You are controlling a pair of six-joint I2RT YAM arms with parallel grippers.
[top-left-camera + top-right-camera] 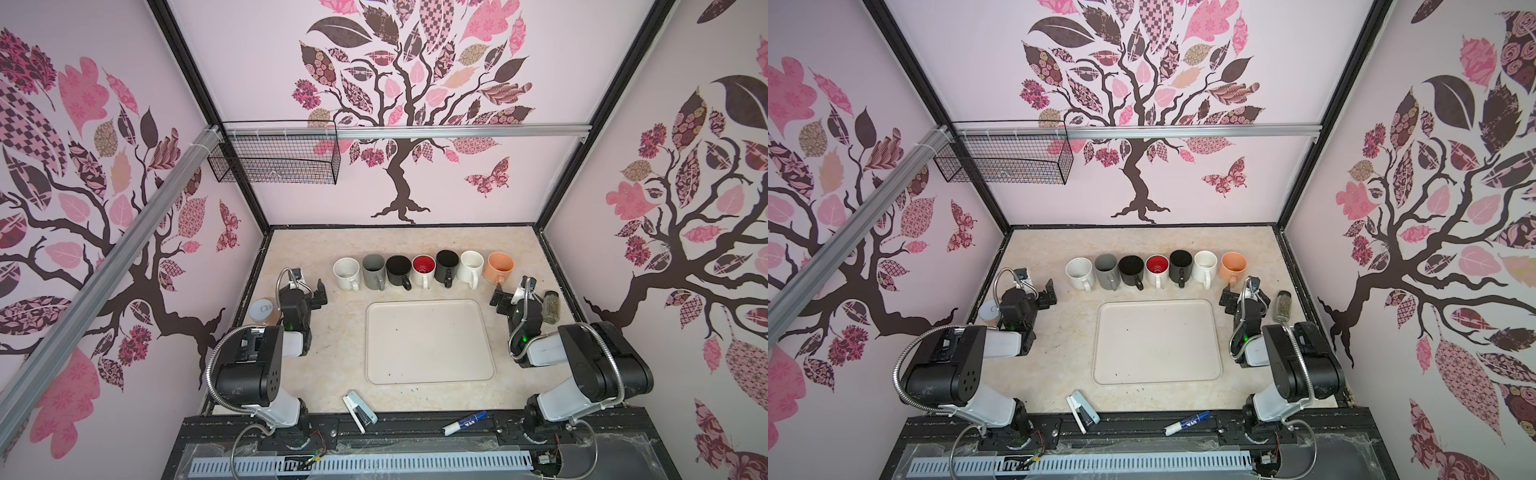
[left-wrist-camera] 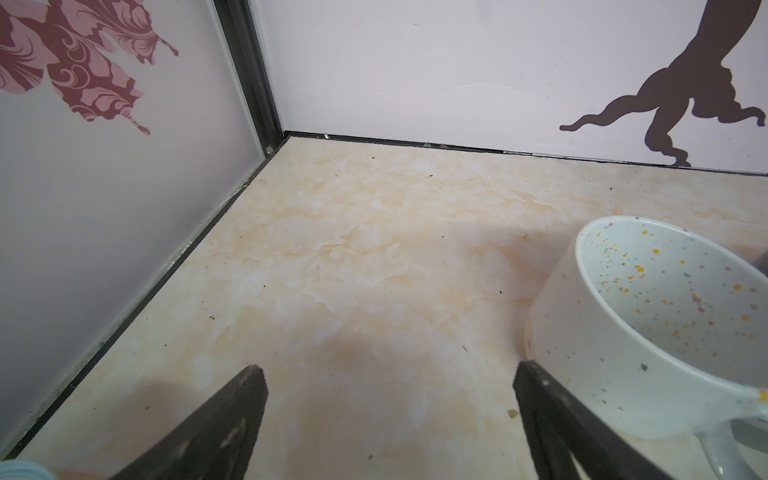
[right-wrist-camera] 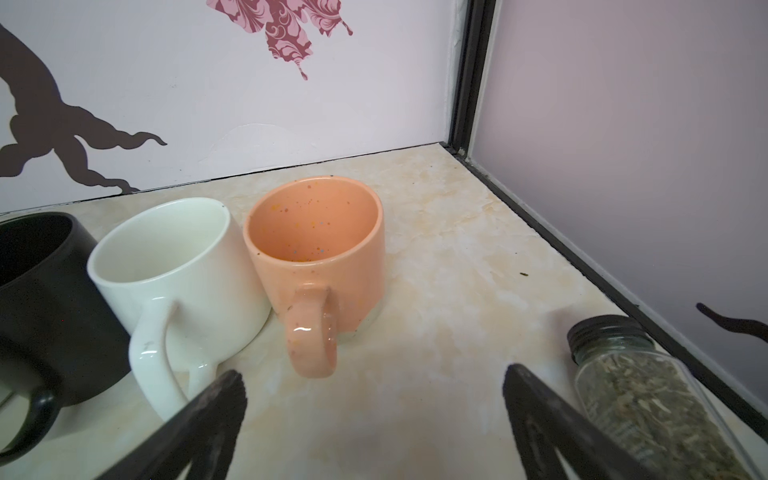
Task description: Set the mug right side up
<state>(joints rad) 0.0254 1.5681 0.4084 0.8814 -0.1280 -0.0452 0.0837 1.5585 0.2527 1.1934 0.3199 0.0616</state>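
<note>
While nothing is gripped, seven mugs [image 1: 423, 268] are seen in both top views, lined up mouth-up on the counter [image 1: 332, 332] behind the tray [image 1: 430, 340]. Left wrist view: the left pincer [image 2: 388, 368] is spread wide, speckled mug [image 2: 648, 316] just beside it. Right wrist view: the right pincer [image 3: 372, 370] is spread wide too, orange mug [image 3: 324, 266] parked upright ahead.

free: over tray [image 1: 430, 340] | obstacles: mug row [image 1: 423, 276] behind, spice jar [image 1: 551, 308] right

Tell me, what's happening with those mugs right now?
Left claw open, empty. Right claw open, empty. All seven mugs in row, upright. Nothing blocking.
</note>
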